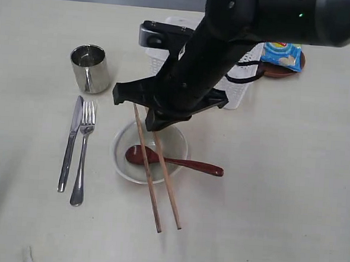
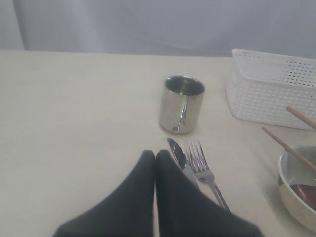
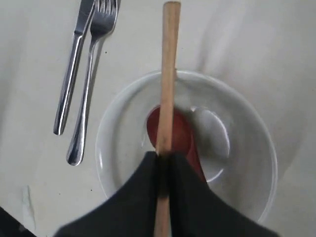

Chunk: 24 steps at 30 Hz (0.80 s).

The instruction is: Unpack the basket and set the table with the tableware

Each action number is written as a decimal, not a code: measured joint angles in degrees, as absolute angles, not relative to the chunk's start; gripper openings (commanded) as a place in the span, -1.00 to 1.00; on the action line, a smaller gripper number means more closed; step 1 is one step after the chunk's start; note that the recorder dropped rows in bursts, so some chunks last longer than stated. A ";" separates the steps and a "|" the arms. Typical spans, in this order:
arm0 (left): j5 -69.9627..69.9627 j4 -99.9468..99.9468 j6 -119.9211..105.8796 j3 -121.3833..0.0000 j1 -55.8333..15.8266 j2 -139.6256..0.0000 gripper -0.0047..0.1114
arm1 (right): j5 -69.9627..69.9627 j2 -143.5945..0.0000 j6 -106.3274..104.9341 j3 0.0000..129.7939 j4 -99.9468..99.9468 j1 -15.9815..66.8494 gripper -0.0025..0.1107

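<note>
My right gripper [image 1: 155, 121] reaches across the middle and hovers over the cream bowl [image 1: 123, 157]. It is shut on the brown chopsticks [image 1: 150, 192], which slant across the bowl down to the table [image 1: 277, 202]. In the right wrist view only one stick [image 3: 168, 74] shows between the fingers of the right gripper [image 3: 163, 155]. The reddish-brown spoon [image 1: 191, 165] lies in the bowl. The steel cup [image 1: 89, 68], knife [image 1: 70, 142] and fork [image 1: 83, 152] sit to the left. The arm largely hides the white basket [image 1: 240, 90]. My left gripper [image 2: 155, 154] is shut and holds nothing, up in the air.
A blue chip bag [image 1: 283, 54] lies on a dark-brown plate [image 1: 279, 72] beside the basket, on its right. The right arm crosses over the basket and the space between it and the bowl.
</note>
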State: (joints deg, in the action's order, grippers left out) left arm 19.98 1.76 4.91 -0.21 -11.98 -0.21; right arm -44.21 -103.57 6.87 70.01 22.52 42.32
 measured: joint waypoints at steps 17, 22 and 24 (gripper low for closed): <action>19.98 1.76 4.91 -0.21 -11.98 -0.21 -0.92 | -40.91 -107.30 6.74 69.90 22.57 42.42 -0.96; 19.98 1.76 4.91 -0.21 -11.98 -0.21 -0.92 | -40.91 -107.50 6.63 69.90 22.81 42.42 -0.96; 19.98 1.76 4.91 -0.21 -11.98 -0.21 -0.92 | -40.91 -107.71 6.63 69.90 22.80 42.42 -0.96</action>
